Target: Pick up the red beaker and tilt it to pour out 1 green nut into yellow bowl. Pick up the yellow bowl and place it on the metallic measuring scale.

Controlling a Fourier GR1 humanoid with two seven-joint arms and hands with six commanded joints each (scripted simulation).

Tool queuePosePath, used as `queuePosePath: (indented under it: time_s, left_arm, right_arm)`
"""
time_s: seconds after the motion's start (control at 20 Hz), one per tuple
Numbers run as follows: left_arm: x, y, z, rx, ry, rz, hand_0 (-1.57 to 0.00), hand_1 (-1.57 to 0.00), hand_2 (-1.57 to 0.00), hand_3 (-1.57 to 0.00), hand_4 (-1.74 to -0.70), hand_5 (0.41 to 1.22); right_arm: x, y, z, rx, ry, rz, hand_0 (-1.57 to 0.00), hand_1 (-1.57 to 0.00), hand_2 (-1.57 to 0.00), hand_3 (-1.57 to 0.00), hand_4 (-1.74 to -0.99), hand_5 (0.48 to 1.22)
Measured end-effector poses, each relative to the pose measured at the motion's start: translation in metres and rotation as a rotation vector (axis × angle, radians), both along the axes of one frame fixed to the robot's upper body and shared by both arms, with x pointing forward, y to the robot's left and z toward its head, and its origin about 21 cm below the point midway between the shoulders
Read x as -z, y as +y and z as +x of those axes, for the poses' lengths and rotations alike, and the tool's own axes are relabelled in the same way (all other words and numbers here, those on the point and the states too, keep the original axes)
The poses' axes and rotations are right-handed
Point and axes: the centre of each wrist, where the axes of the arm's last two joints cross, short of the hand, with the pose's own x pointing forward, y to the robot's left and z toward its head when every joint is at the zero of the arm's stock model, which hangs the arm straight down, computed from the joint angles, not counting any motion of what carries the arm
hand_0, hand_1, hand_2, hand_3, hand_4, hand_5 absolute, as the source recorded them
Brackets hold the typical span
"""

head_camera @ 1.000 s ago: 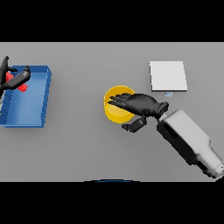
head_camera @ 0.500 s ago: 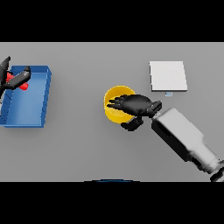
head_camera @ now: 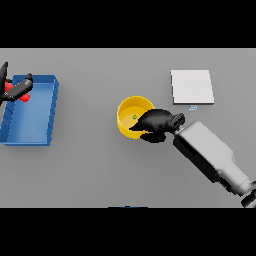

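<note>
The grey worktop (head_camera: 90, 170) carries four items. A blue tray (head_camera: 47, 112) sits at the far left. A yellow bowl (head_camera: 131, 111) stands near the centre. A flat metallic measuring scale (head_camera: 192, 86) lies to the upper right of the bowl, well apart from it, with a small pale tab just below its lower edge.

Right hand (head_camera: 156, 121): it comes in from the lower right on a white and grey forearm and sits over the right side of the yellow bowl. Its dark fingers (head_camera: 137, 126) reach across the bowl's rim towards the interior, and part of the hand curls down outside the bowl's lower right wall, so the rim lies between the two parts. The hand is closed on the bowl's edge. The bowl appears to rest on the worktop; whether it is lifted at all cannot be told from this view.

Bowl contents: one small green nut (head_camera: 134, 117) lies on the yellow floor of the bowl, just left of the fingertips.

Left hand (head_camera: 16, 90): it shows at the left edge of the view, over the upper left corner of the blue tray. Its dark fingers are wrapped round the red beaker (head_camera: 25, 96), of which only small red patches are visible beside and beneath the hand. The beaker's tilt cannot be judged.
</note>
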Motion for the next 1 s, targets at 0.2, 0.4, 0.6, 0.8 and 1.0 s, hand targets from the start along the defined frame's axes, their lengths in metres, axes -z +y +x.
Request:
queuePosePath:
  time_s: [0.2, 0.4, 0.6, 0.8, 1.0]
  left_arm:
    - [0.0, -0.005, -0.003, 0.004, 0.007, -0.008, 0.0, 0.0, 0.0, 0.0, -0.81, 0.724]
    - [-0.002, -0.001, -0.007, 0.001, 0.0, 0.004, 0.0, 0.0, 0.0, 0.0, -0.8, 0.724]
    - [-0.003, -0.003, -0.006, 0.005, 0.007, 0.004, 0.0, 0.0, 0.0, 0.0, -0.8, 0.719]
    - [-0.005, -0.004, -0.004, 0.001, 0.005, 0.0, 0.0, 0.0, 0.0, 0.0, -0.8, 0.723]
    - [-0.006, -0.006, -0.003, 0.002, -0.004, -0.004, 0.0, 0.0, 0.0, 0.0, -0.8, 0.723]
  right_arm:
    - [-0.003, -0.005, 0.0, -0.006, 0.002, 0.002, -1.48, -1.47, -1.42, -1.18, -1.711, 1.199]
    - [-0.015, -0.008, -0.001, 0.022, -0.013, 0.006, -1.53, -1.53, -1.49, -1.19, -1.729, 1.212]
    - [-0.05, -0.012, 0.002, 0.015, -0.067, 0.027, -1.56, -1.55, -1.52, -1.36, -1.73, 1.217]
    - [-0.082, -0.018, 0.0, 0.059, -0.128, 0.01, -1.56, -1.56, -1.55, -1.29, -1.723, 1.219]
    - [-0.091, -0.029, 0.003, 0.103, -0.138, 0.003, -1.57, -1.57, -1.56, -1.24, -1.719, 1.22]
